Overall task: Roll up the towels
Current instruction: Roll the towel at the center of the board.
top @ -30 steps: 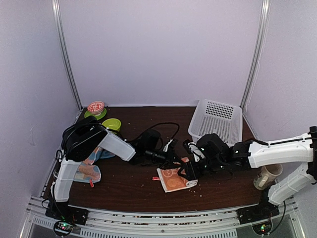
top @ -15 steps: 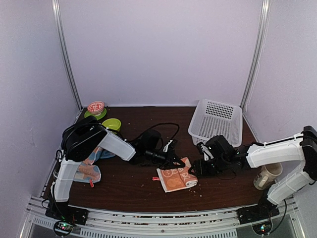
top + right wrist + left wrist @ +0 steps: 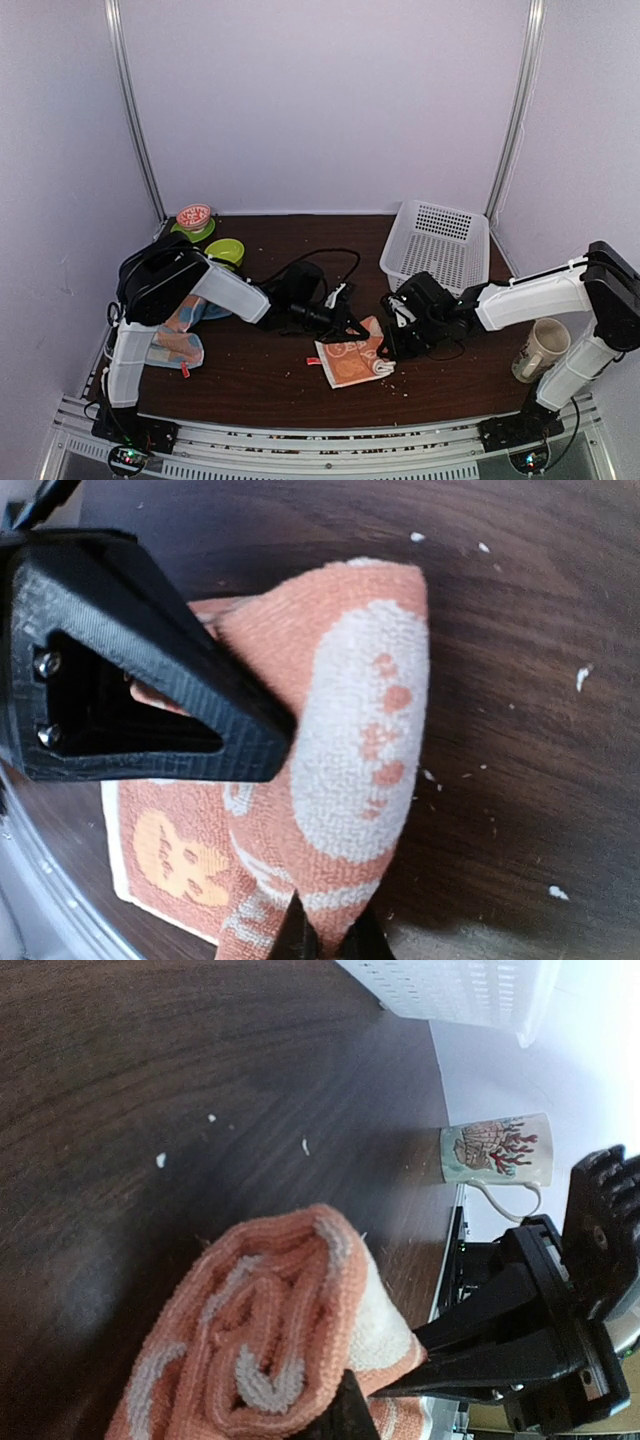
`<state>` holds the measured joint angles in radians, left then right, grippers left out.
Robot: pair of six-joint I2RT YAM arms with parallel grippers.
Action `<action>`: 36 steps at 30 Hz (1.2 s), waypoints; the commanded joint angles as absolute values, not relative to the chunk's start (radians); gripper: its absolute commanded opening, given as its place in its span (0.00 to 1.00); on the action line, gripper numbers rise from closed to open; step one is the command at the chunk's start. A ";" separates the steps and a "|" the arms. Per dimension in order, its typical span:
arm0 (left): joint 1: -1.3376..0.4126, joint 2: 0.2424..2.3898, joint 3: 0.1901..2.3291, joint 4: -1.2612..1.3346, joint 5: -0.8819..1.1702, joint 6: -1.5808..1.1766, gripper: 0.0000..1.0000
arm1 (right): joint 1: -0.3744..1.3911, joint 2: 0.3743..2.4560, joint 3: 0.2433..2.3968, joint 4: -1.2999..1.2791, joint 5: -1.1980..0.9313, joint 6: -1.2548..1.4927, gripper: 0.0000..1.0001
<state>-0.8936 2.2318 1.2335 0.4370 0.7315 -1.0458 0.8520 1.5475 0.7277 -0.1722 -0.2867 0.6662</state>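
The orange towel (image 3: 352, 362) lies on the table just in front of the basket (image 3: 437, 245), off its left corner. The side nearer the basket is wound into a thick roll and the side away from it is flat. Both arms meet at that roll. The left gripper (image 3: 354, 327) has its fingers pressed together on one end of the roll, apparently pinning the coil so it cannot spring open. The right gripper (image 3: 391, 347) reaches in from below the basket, its fingers (image 3: 300, 932) narrowed to a pinch on the outer fold, probably to tighten the layers and turn them over the flat part. The blue towel (image 3: 172, 347) sits far left of the basket in a loose heap, not yet rolled.
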 commanded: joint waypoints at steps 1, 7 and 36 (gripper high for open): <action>-0.893 2.153 1.182 0.394 0.703 -1.012 0.00 | 0.934 1.591 0.870 -0.424 -0.073 0.584 0.00; -0.889 2.022 1.070 0.380 0.676 -0.993 0.04 | 1.039 1.686 1.041 -0.626 0.142 0.576 0.00; -0.885 2.047 1.040 0.639 0.670 -1.091 0.01 | 1.212 1.912 1.298 -0.952 0.584 0.733 0.00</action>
<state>-0.8917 2.0628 1.0233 0.5327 0.6575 -1.0698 1.1942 1.8862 1.2713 -0.8856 0.4988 0.7082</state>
